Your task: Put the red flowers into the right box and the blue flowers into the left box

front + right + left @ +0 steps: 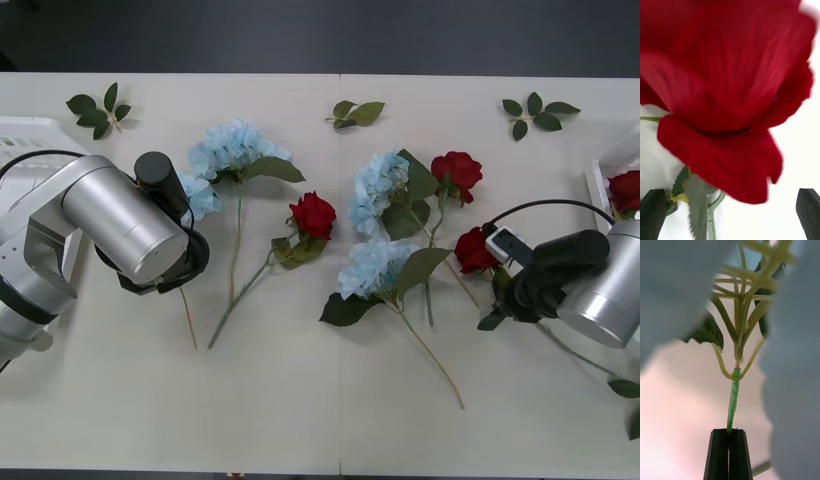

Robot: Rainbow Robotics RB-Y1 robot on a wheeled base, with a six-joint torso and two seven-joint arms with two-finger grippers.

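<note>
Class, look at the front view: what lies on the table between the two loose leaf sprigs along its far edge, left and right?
A third leaf sprig lies between the left sprig and the right sprig; otherwise bare table.

right box cut by the frame edge, rose blurred close up

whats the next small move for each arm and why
Probably the left hand, shut on a blue flower's stem, should lift and carry it to the left box. The right hand is open around a red flower; closing on its stem seems next.
</note>
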